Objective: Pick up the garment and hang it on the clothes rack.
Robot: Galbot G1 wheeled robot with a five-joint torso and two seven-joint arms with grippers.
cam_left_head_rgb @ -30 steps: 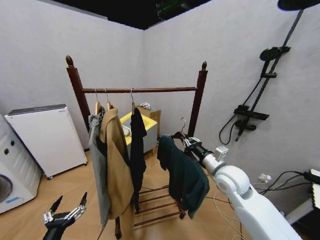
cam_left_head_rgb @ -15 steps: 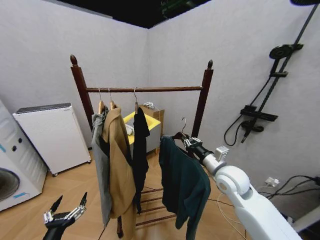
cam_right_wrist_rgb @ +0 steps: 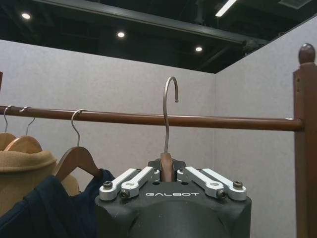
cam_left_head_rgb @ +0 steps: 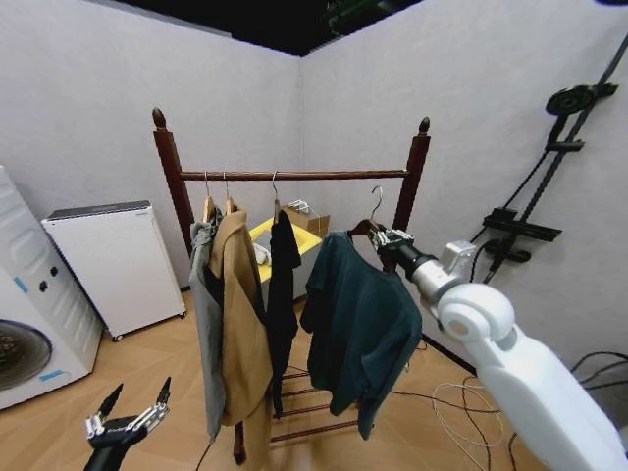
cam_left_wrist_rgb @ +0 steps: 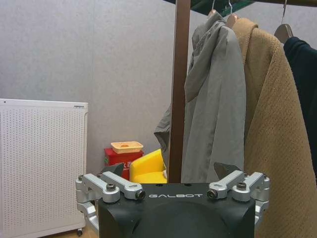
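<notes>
The garment (cam_left_head_rgb: pixel 361 314), a dark teal shirt-jacket, hangs from a wooden hanger held up in front of the clothes rack (cam_left_head_rgb: pixel 294 176). My right gripper (cam_left_head_rgb: pixel 390 238) is shut on the hanger's neck (cam_right_wrist_rgb: pixel 167 168), close to the rack's right post (cam_left_head_rgb: pixel 414 186). The metal hook (cam_right_wrist_rgb: pixel 170 106) stands upright, its tip just above the horizontal bar (cam_right_wrist_rgb: pixel 208 121) and apart from it. A stretch of that bar right of the other hangers is bare. My left gripper (cam_left_head_rgb: pixel 129 423) waits low at the left, open and holding nothing; in its wrist view the left gripper (cam_left_wrist_rgb: pixel 171 172) faces the rack's left post.
A grey hooded jacket (cam_left_head_rgb: pixel 206 324), a tan long coat (cam_left_head_rgb: pixel 243 334) and a black garment (cam_left_head_rgb: pixel 282 294) hang on the left half of the bar. A white appliance (cam_left_head_rgb: pixel 118 265) stands at the left, a yellow seat (cam_left_head_rgb: pixel 265 240) behind the rack, a black shower pole (cam_left_head_rgb: pixel 549 167) on the right wall. Cables (cam_left_head_rgb: pixel 461 402) lie on the floor.
The whole picture has shifted, so the camera moved. My right gripper has lifted the hanger and garment, bringing the hook up from below the bar to the bar's height.
</notes>
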